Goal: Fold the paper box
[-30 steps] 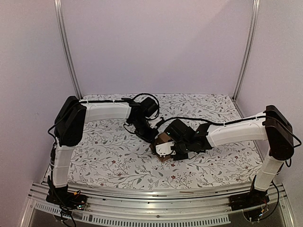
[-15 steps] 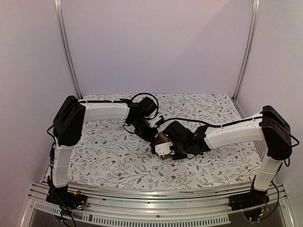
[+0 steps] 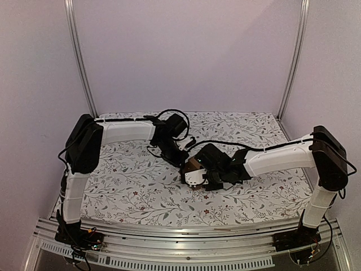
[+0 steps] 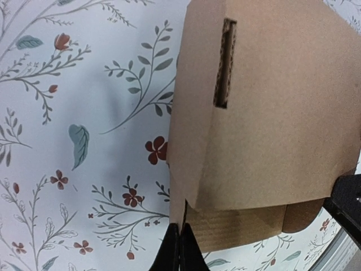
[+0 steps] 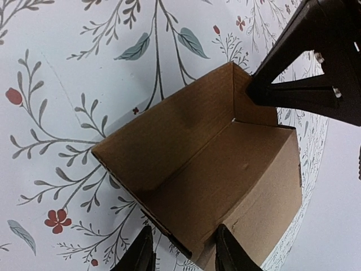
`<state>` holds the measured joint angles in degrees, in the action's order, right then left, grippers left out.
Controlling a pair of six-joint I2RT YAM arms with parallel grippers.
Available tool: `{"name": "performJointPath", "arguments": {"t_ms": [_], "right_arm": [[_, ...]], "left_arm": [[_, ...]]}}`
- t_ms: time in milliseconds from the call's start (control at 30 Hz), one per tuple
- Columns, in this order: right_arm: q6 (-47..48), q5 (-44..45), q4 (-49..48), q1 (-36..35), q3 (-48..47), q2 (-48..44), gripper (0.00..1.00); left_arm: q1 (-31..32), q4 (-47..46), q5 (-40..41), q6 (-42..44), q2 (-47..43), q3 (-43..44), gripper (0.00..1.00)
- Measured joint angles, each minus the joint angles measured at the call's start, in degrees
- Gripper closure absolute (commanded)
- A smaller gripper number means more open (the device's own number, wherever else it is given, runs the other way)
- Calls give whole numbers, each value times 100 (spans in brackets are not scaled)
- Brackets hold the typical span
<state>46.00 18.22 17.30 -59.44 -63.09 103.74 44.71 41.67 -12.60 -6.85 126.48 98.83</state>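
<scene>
My left fingers [image 4: 170, 253] are shut tight. They pinch a thin edge of the paper box [image 4: 271, 113], right at the bottom of the left wrist view. My right fingers [image 5: 141, 254] are partly open. They sit one on each side of the near corner of the box. The gap between them is much wider than the thin wall, so I think they are not squeezing it.

The box is in the middle of the worktop [image 3: 130, 186], between my two arms, and it looks half made. From the right wrist I look straight into its open side. One wall stands on the left, one panel lies lower on the right, and a short wall closes the far end. My left fingers bite that far end at its top corner. So the box runs long-ways, away from my right fingers and toward my left ones.

From the left wrist I see a big panel with a slit [image 4: 224, 62] in it and a flap [image 4: 248, 226] under it.

Both arms are right at the box. I think the next move needs the right fingers to work the near end while the left ones hold the far end firm.
</scene>
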Motion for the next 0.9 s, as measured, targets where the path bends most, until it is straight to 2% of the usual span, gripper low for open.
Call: {"name": "performJointPath", "arguments": {"t_ms": [500,767,900], "right_arm": [[304,-704,4,2,15,-42,65],[297,-704,22,2,-13,-13,66],[297,-772,17,-35,-96,94,66]], "left_arm": [[-13,911,-179,116,780,1416,100],[-13,994,-179,129,813,1451,100],[-17,695,-166,125,684,1088,100]]}}
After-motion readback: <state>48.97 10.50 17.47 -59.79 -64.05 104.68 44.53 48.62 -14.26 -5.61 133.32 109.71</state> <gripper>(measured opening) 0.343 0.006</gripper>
